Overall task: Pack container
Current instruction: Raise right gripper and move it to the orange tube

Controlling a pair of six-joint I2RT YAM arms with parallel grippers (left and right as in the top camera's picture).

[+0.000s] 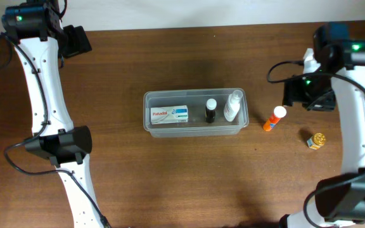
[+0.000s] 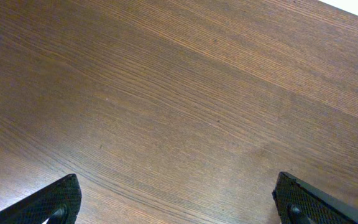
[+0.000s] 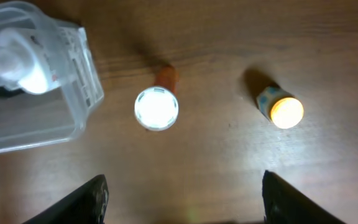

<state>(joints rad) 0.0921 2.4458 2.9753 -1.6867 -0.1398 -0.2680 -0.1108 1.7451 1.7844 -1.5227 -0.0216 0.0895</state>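
Overhead, you can see the clear rectangular plastic container in the middle of the brown wooden counter, between the two arms. Inside it are a white carton with blue and red print, a small dark bottle with a white cap and, at the right end, a white bottle with a clear top. Near the container's right wall, not touching it, is an orange tube with a white cap. A small gold-capped bottle sits farther right. Your right gripper hangs over the tube and the gold-capped bottle, jaws spread and holding nothing. Your left gripper is at the far left, well apart from the container, jaws spread wide over bare wood.
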